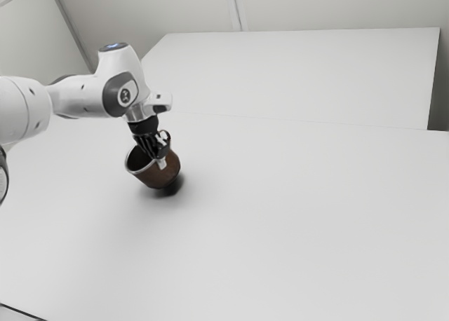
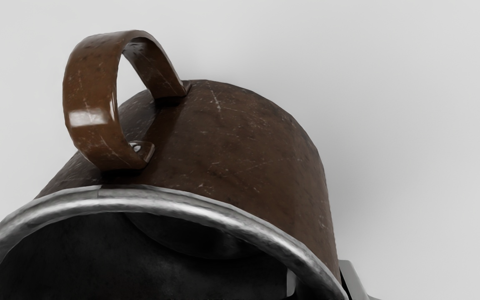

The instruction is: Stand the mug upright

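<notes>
Brown mug [image 2: 240,154], silver-rimmed, tilted, handle [image 2: 90,96] uppermost

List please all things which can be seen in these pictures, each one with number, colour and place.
Mug: one, brown with silver rim, tilted, above or on the table; handle on its side
Table: one, white, under the mug
Flat surface: one, white, beyond the table
Wall: at least one, pale grey, at the back
Arm: one, white with dark joints, from the exterior view's left
Gripper: one, black, light fingertips, closed on the mug's wall
</notes>
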